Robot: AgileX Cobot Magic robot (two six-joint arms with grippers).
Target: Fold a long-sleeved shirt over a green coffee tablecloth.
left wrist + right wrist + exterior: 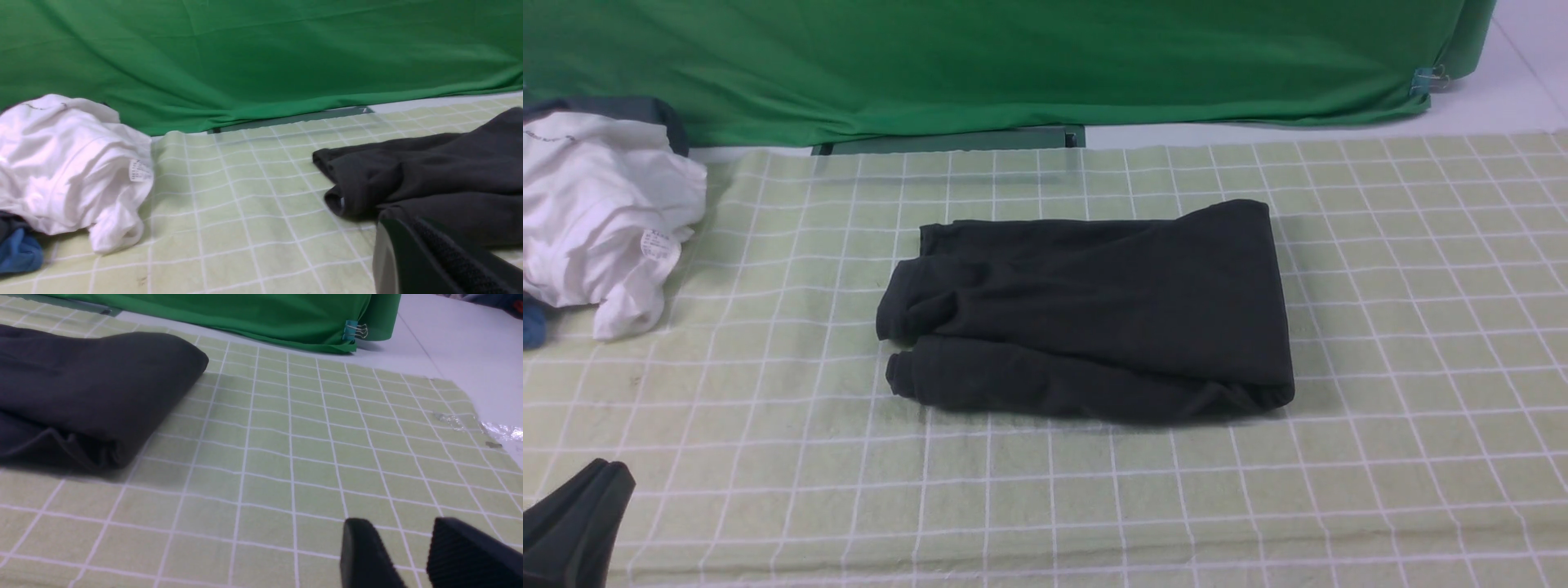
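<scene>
left gripper (614,469), pressed together, well apart from the folded black long-sleeved shirt (1094,302) beyond it.

The black shirt (1094,302) is seen whole in the front view, looked down on from the robot's side, across the cloth. In the left wrist view, the black shirt is seen from low down and partly cut off, past its left end, with the white garment (73,163) shown big. In the right wrist view, its right end is seen from close by. The green backdrop behind the shirt is shared by all three.
</scene>
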